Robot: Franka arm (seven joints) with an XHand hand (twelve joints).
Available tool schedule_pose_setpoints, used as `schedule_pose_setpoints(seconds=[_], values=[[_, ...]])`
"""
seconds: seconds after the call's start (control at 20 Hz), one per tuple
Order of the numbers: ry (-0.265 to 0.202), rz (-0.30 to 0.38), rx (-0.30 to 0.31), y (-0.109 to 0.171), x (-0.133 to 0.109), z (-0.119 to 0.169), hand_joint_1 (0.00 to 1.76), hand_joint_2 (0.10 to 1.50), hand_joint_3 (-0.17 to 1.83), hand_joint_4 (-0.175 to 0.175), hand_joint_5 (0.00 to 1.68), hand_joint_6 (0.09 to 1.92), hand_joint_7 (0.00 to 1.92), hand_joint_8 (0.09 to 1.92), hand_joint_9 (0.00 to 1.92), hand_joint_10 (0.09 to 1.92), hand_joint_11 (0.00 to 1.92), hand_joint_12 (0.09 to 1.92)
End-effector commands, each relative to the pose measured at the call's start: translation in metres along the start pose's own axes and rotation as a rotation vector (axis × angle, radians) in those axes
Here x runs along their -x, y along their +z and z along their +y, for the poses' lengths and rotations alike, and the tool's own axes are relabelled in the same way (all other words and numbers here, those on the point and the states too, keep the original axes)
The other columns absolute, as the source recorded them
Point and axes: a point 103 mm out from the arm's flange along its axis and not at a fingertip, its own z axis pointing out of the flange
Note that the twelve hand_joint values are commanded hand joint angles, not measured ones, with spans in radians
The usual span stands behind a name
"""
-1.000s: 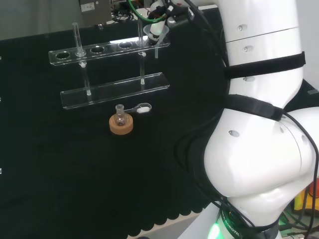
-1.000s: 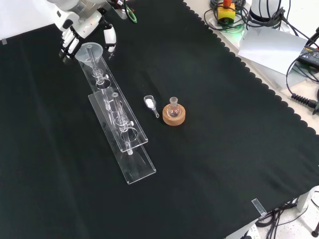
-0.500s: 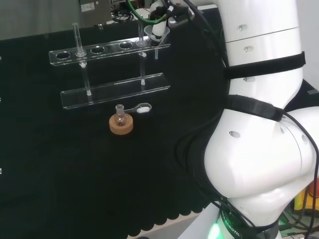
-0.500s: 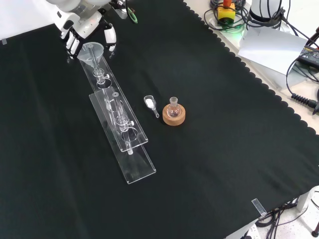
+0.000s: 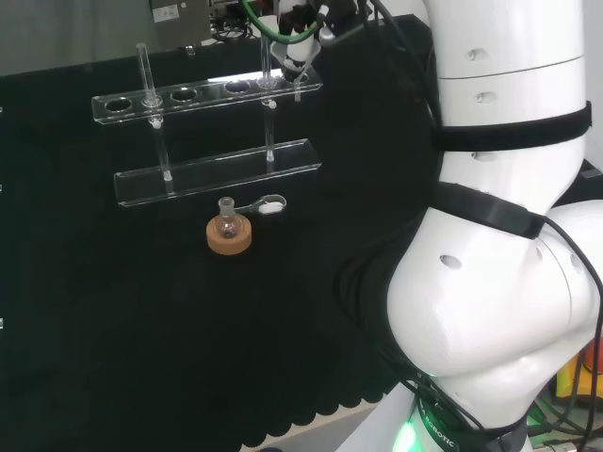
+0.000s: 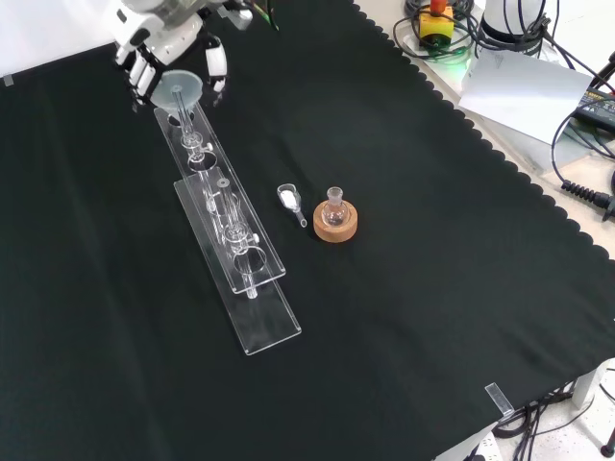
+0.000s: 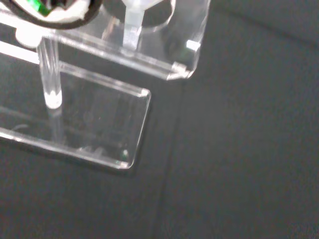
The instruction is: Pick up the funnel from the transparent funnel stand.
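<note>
The black and white robot hand (image 6: 159, 43) is at the top left of the front view, at the far end of the long clear plastic funnel stand (image 6: 233, 252). Its fingers (image 6: 217, 65) curl around the round top of the small clear funnel (image 6: 182, 88), with fingers on both sides of the rim, so the robot hand is closed on the funnel. The thin stem of the funnel points down at the end hole of the stand's top shelf, and it is hard to tell if the funnel sits in the hole or is just above it. In the head view the robot hand (image 5: 300, 49) is at the right end of the funnel stand (image 5: 212, 169), with the funnel (image 5: 294, 73) under it. In the wrist view the funnel's stem (image 7: 131, 30) goes down to the top shelf near its corner. On the desk's black cloth (image 6: 404, 317) near the stand lie a small clear scoop with white powder (image 6: 289, 200) and, just beside it, a tiny round glass flask on a cork ring (image 6: 335, 221)
</note>
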Motion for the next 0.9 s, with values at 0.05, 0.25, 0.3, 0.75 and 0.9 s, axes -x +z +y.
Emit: schedule_pose_setpoints(seconds=[0.05,0.25,0.3,0.75,0.9], values=[[0.029,-0.034,0.050,-0.034,0.011,-0.025,0.90,0.71,0.65,0.008,0.60,0.57,0.54,0.76,0.99,0.68,0.33,1.37],[0.055,-0.027,0.049,-0.042,0.015,-0.048,0.90,0.71,0.65,0.006,0.59,0.60,0.53,0.76,0.99,0.68,0.33,1.37],[0.058,-0.025,0.049,-0.043,0.014,-0.053,0.90,0.71,0.66,0.006,0.58,0.60,0.52,0.76,0.99,0.69,0.33,1.37],[0.070,0.034,0.067,-0.044,-0.002,-0.113,0.89,0.71,0.67,0.004,0.57,0.63,0.51,0.76,0.99,0.69,0.34,1.37],[0.067,0.030,0.074,-0.042,-0.016,-0.130,0.88,0.71,0.68,0.001,0.56,0.63,0.51,0.76,0.98,0.69,0.34,1.37]])
